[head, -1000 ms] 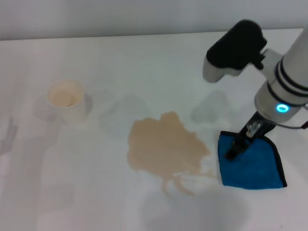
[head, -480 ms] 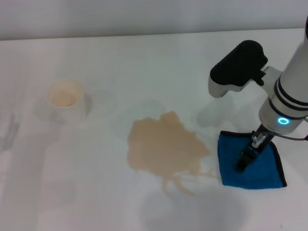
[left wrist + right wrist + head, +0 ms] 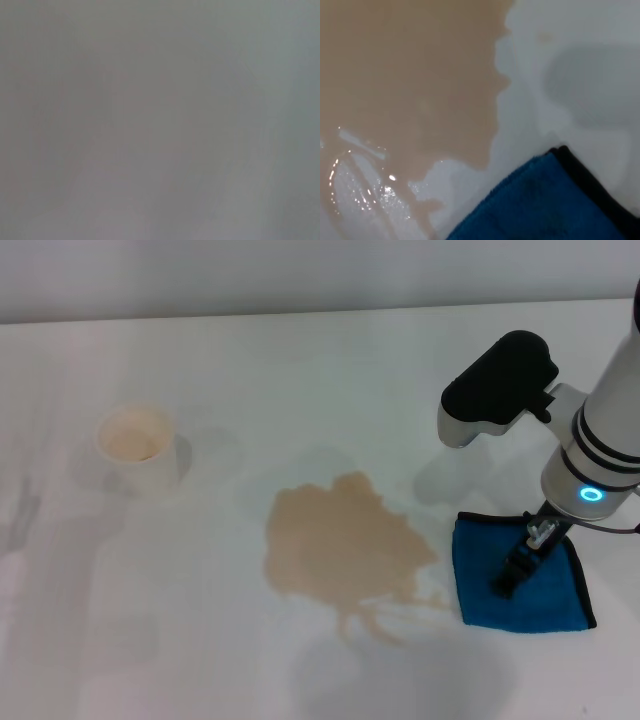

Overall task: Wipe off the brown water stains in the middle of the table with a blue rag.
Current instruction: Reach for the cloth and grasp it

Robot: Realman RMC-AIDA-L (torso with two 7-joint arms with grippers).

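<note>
The brown water stains (image 3: 340,545) spread as a tan puddle across the middle of the white table (image 3: 300,370), with thin trails running toward the front edge. Just to their right the blue rag (image 3: 555,595) lies flat, black-edged. My right gripper (image 3: 515,570) points down onto the rag's middle and touches or nearly touches the cloth. In the right wrist view the stains (image 3: 410,75) fill much of the picture and a corner of the rag (image 3: 540,205) lies beside them. The left gripper is out of view; its wrist view is plain grey.
A white paper cup (image 3: 138,445) with a beige inside stands at the left of the table, well apart from the puddle. The right arm's black and white wrist housing (image 3: 500,385) hangs above the table behind the rag.
My right gripper has moved from the rag's near-left edge rightward and toward the front, onto the rag's middle. Rag, stains and cup have not moved.
</note>
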